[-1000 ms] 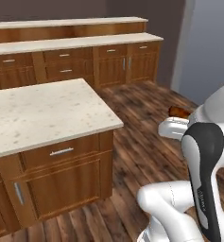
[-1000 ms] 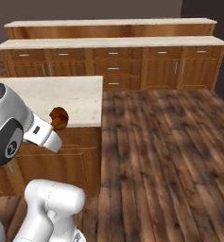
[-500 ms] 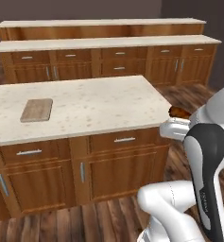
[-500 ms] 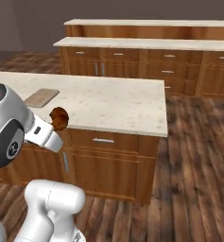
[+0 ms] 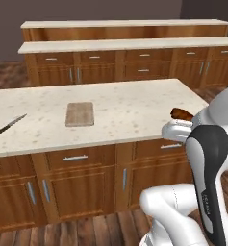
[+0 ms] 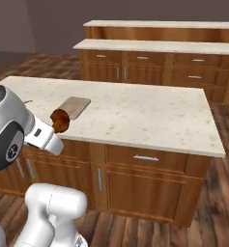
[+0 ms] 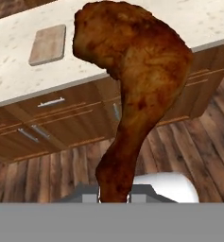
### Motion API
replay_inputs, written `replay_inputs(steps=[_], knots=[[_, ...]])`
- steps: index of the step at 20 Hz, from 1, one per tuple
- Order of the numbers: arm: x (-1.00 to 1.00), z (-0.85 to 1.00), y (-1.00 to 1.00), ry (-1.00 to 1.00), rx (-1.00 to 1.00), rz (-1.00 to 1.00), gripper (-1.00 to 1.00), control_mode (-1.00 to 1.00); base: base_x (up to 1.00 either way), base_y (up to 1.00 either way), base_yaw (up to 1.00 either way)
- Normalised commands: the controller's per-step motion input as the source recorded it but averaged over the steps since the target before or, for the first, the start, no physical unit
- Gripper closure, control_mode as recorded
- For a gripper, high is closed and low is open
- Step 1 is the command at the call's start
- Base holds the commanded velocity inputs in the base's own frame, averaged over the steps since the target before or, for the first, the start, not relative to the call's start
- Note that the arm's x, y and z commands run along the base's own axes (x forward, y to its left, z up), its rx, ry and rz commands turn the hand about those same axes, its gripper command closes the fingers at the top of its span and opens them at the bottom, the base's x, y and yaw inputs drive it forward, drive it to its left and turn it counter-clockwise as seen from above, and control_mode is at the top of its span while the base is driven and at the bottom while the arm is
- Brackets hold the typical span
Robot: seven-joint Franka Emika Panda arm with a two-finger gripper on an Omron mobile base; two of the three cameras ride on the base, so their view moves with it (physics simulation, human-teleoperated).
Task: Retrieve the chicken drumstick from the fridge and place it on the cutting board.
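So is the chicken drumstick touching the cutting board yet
Apart. In the left base view the chicken drumstick is held up at the gripper in front of the island, with bare counter between it and the cutting board.

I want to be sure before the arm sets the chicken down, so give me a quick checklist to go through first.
1. Chicken drumstick held in the gripper: ok, narrow end sits between the fingertips.
2. Cutting board on the island counter: ok, lying flat.
3. Board surface free: ok, nothing on it.
4. Knife away from the board: ok, apart from it, further along the counter.
5. Drumstick over the board: not ok, off beyond the counter's edge.
6. Grip firmness: cannot tell.
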Motion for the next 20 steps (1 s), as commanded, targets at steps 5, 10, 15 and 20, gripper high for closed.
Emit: replay_inputs(steps=[5,10,15,20], knots=[[0.0,0.0,0.0,0.0,0.0,0.0,1.0,1.0,0.41,0.75,-0.1],[0.0,0.0,0.0,0.0,0.0,0.0,1.0,1.0,0.55,0.68,-0.1],[0.0,0.0,0.0,0.0,0.0,0.0,1.0,1.0,0.61,0.32,-0.05],[0.0,0.0,0.0,0.0,0.0,0.0,1.0,1.0,0.46,0.12,0.0]])
